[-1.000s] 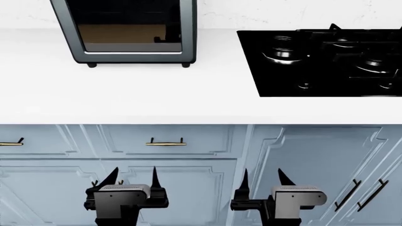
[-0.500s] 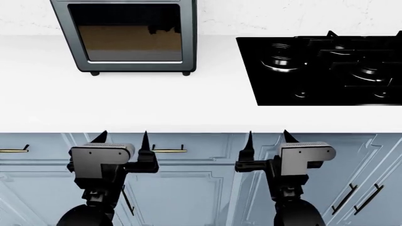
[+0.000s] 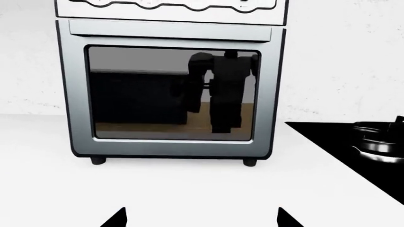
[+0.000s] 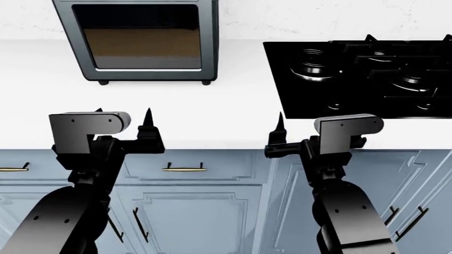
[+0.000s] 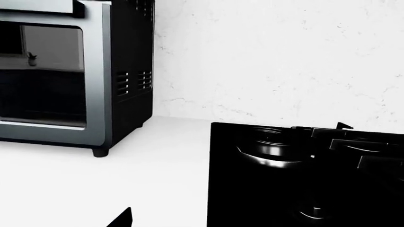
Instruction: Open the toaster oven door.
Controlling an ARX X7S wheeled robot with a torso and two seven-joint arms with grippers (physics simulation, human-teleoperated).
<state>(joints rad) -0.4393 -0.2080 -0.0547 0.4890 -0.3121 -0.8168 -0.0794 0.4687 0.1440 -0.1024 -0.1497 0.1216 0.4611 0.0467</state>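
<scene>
The left gripper (image 4: 124, 124) hangs at the counter's front edge with its 2 fingers spread and nothing between them; the right gripper (image 4: 300, 127) is level with it, also empty and parted so far as the head view shows. Both are well short of the toaster oven (image 4: 137, 39), which stands at the back of the white counter (image 4: 211, 106) against the wall, straight ahead of the left arm. The toaster oven door (image 3: 171, 92) is shut, its glass mirroring the robot. This looks like the approach step. The next move calls for reaching the left arm forward and up to the bar handle (image 3: 170, 29) along the door's upper edge. The gas hob (image 4: 360, 74) lies to the right, clear of that path; nothing blocks it.
</scene>
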